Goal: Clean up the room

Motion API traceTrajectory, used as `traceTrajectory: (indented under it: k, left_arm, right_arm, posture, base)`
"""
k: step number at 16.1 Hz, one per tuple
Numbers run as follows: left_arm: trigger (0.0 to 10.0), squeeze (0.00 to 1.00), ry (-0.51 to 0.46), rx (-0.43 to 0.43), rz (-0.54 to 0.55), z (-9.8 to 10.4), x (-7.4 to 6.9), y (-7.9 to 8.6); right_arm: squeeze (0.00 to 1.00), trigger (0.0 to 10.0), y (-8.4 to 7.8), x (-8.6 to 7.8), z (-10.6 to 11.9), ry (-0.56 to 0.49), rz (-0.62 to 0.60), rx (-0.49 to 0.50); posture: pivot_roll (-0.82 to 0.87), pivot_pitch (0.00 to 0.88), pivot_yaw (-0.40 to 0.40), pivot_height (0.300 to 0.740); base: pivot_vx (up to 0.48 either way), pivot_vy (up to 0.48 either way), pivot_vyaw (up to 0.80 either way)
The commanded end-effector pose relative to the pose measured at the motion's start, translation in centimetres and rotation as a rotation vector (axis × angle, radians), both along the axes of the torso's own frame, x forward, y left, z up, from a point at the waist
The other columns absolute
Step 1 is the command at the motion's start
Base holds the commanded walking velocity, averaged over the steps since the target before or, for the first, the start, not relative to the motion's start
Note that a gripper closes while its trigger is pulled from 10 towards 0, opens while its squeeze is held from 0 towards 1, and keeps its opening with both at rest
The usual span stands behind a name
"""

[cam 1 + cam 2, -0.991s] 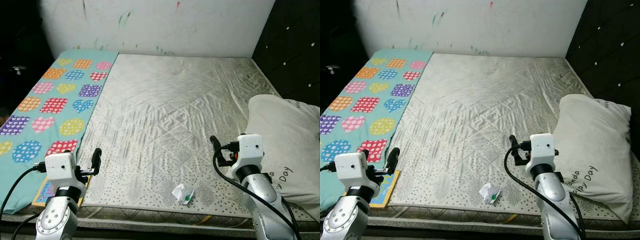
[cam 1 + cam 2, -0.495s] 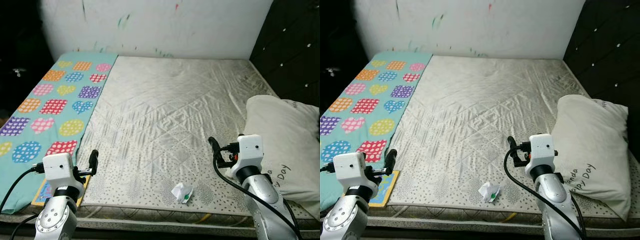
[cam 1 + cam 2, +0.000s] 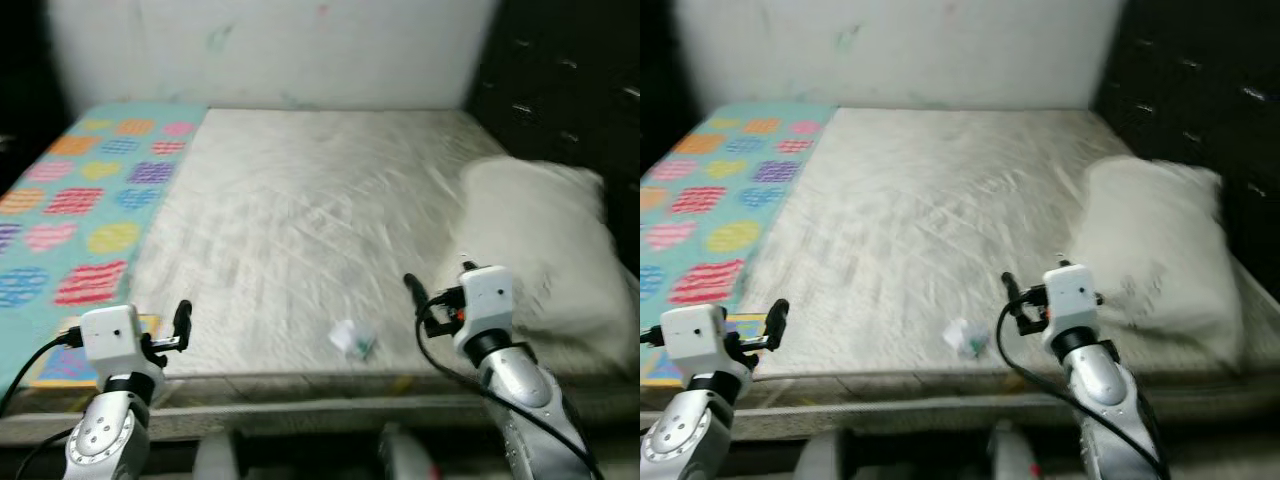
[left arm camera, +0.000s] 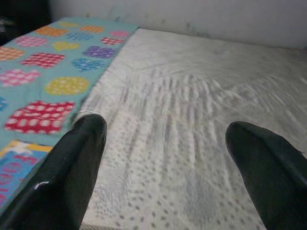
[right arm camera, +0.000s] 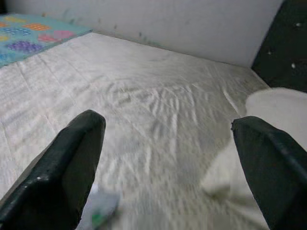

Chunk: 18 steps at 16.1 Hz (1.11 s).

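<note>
A crumpled white wrapper with a green spot (image 3: 352, 339) lies on the bare quilted mattress (image 3: 300, 220) near its front edge. My right gripper (image 3: 415, 293) hovers just right of it, open with nothing between its fingers (image 5: 76, 158); the wrapper (image 5: 100, 211) lies low by the left one. My left gripper (image 3: 180, 322) hangs open over the mattress's front left corner, beside the patterned blanket (image 4: 43, 86). Both eye views are blurred.
A white pillow (image 3: 540, 240) lies on the right side of the bed against a dark padded wall (image 3: 570, 90). A teal blanket with coloured hearts (image 3: 80, 190) covers the left strip, with a picture book (image 3: 50, 362) at its near end. The bed's front edge (image 3: 300, 385) runs below the grippers.
The whole picture has shifted and blurred, so the camera has moved; the bed's front edge now sits higher in view. Both grippers keep the same open pose, and the wrapper lies where it was.
</note>
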<state>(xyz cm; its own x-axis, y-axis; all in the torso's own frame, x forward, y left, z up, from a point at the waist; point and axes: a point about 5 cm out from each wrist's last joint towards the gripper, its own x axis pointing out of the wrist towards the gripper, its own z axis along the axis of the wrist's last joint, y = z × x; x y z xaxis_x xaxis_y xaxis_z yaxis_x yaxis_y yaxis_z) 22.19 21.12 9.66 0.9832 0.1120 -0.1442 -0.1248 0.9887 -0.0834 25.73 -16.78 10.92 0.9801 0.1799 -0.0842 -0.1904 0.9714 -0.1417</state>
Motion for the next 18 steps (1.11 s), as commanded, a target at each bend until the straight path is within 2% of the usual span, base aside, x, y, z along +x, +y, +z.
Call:
traceTrajectory:
  k: [1,7,10,14,18]
  left_arm:
    - [10.0,0.00,0.004,-0.007,0.010,-0.08,-0.17,-0.06]
    - [10.0,0.00,-0.005,-0.014,0.007,0.11,-0.16,-0.12]
    - [10.0,0.00,-0.008,-0.016,0.004,0.13,-0.18,-0.14]
    - [10.0,0.00,-0.016,-0.024,-0.006,0.25,-0.15,-0.26]
    - [10.0,0.00,-0.019,-0.024,-0.013,0.28,-0.12,-0.43]
  right_arm:
    - [0.00,10.0,0.09,0.42,0.81,-0.030,0.015,-0.017]
    - [0.00,10.0,-0.33,0.84,1.10,-0.047,0.026,-0.044]
    - [0.00,10.0,-0.04,0.81,1.19,-0.052,0.063,-0.065]
    - [0.00,10.0,0.13,0.76,1.25,-0.056,0.078,-0.071]
    - [0.00,10.0,0.15,1.02,1.27,-0.056,0.087,-0.067]
  posture:
    - [-0.17,0.000,-0.028,0.590]
    - [-0.17,0.000,-0.029,0.590]
    - [-0.17,0.000,-0.029,0.590]
    - [-0.17,0.000,-0.031,0.590]
    - [-0.17,0.000,-0.036,0.590]
  base:
    - [0.000,0.000,0.00]
    - [0.000,0.000,0.00]
    - [0.000,0.000,0.00]
    - [0.000,0.000,0.56]
    - [0.299,0.000,0.11]
